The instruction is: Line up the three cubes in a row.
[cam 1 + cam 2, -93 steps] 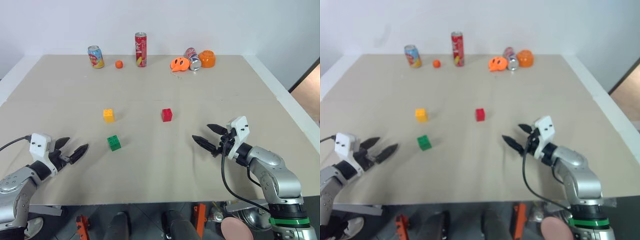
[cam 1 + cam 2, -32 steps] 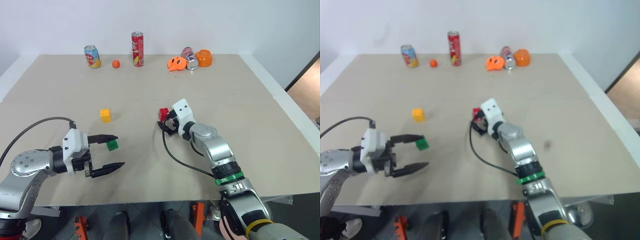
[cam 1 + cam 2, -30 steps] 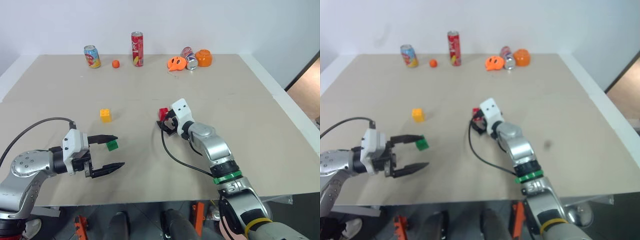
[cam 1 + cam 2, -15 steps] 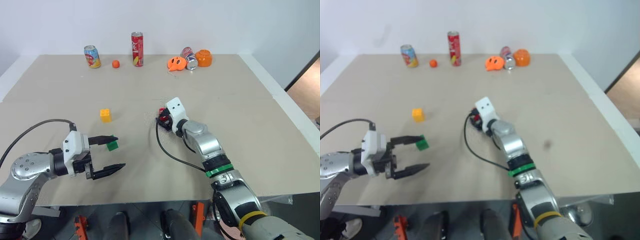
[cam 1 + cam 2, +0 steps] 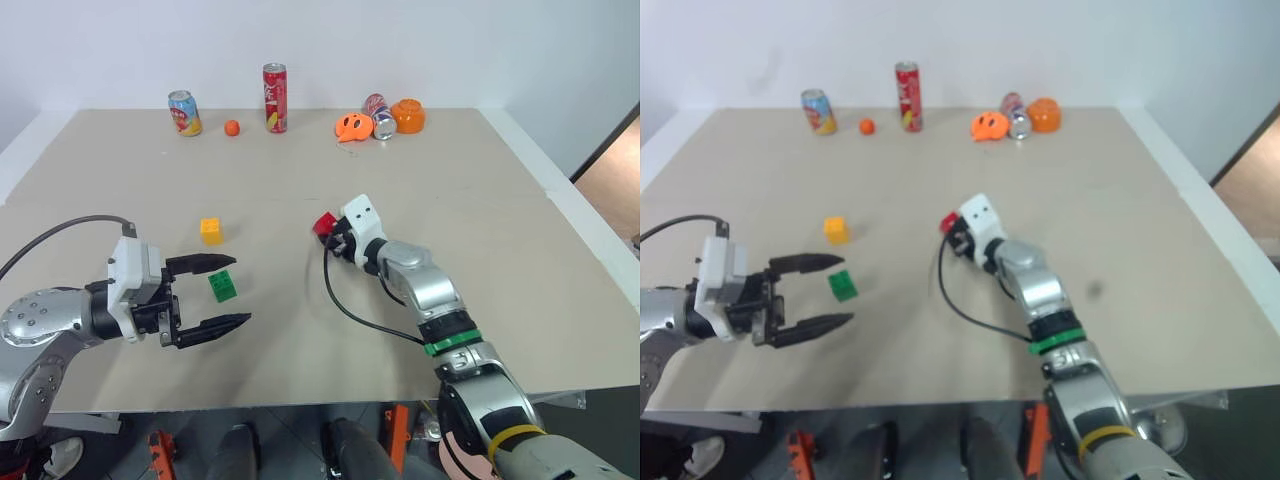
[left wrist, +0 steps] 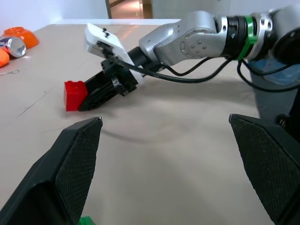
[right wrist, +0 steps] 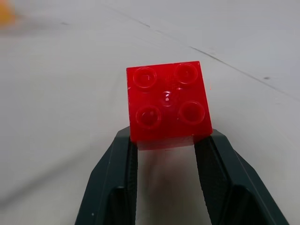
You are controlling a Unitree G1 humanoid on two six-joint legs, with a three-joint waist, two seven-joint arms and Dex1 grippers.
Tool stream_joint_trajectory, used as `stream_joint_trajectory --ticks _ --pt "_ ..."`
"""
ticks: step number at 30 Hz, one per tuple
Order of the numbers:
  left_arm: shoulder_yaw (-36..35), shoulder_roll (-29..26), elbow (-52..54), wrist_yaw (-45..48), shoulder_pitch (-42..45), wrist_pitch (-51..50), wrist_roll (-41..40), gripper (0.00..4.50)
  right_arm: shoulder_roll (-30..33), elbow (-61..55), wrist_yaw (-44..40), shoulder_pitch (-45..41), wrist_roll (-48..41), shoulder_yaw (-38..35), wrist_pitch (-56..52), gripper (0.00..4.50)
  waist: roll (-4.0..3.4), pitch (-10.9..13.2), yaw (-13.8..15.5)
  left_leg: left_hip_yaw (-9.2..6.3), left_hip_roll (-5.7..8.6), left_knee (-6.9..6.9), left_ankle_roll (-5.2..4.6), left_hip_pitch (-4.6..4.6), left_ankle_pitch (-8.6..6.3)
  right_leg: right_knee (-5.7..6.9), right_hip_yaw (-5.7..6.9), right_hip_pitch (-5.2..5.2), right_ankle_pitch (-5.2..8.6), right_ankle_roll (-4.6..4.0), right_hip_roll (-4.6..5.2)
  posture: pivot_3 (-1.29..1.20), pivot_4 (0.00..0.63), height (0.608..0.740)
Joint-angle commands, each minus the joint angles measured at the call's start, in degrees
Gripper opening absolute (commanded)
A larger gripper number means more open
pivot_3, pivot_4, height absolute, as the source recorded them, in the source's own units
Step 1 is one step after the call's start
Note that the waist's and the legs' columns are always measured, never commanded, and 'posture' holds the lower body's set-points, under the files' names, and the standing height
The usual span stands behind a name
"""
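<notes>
Our right gripper [image 7: 166, 143] grips the red cube [image 7: 167, 101]; left gripper [image 5: 212, 294] gapes. Next we carry red beside the yellow cube [image 5: 211, 230].

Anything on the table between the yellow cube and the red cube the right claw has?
No. In the left eye view, bare tabletop runs from the yellow cube to the red cube gripped by the right claw. The green cube sits nearer the robot, off that line.

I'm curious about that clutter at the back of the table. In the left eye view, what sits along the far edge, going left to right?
Short colourful can → small orange ball → tall red can → orange smiley toy → can lying on its side → orange round toy.
</notes>
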State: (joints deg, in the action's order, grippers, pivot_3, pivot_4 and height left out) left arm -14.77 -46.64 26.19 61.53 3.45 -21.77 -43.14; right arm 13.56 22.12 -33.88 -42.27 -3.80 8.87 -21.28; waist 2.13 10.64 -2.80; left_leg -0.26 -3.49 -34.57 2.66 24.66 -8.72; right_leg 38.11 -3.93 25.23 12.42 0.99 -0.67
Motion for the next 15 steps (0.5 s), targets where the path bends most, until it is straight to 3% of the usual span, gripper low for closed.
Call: stream_joint_trajectory --ticks 1,8,15 --pt "-1.9 -1.3 1.2 1.0 -0.2 -0.7 -1.3 4.5 3.5 -8.8 -10.1 2.0 -4.0 0.2 3.8 1.21 0.0 0.0 0.0 0.0 0.0 0.0 0.0 0.0 0.0 0.0 0.0 0.0 0.0 0.0 0.0 0.0 0.15 0.74" --pt "2.0 -2.6 -0.1 4.7 1.2 0.3 1.6 4.5 15.9 -7.5 -33.3 2.1 -6.9 2.0 14.4 1.21 0.0 0.0 0.0 0.03 0.0 -0.07 0.0 -0.04 0.0 0.0 -0.01 -0.04 0.06 -0.1 0.01 0.0 0.15 0.74" --pt "3.6 -1.4 2.2 3.9 0.8 0.1 2.4 4.5 19.0 6.8 -47.3 -5.0 -4.2 5.1 27.4 1.21 0.0 0.0 -0.3 0.1 -0.01 -0.19 -0.02 -0.22 0.02 0.0 -0.11 -0.11 0.04 -0.13 -0.02 0.0 0.15 0.74"
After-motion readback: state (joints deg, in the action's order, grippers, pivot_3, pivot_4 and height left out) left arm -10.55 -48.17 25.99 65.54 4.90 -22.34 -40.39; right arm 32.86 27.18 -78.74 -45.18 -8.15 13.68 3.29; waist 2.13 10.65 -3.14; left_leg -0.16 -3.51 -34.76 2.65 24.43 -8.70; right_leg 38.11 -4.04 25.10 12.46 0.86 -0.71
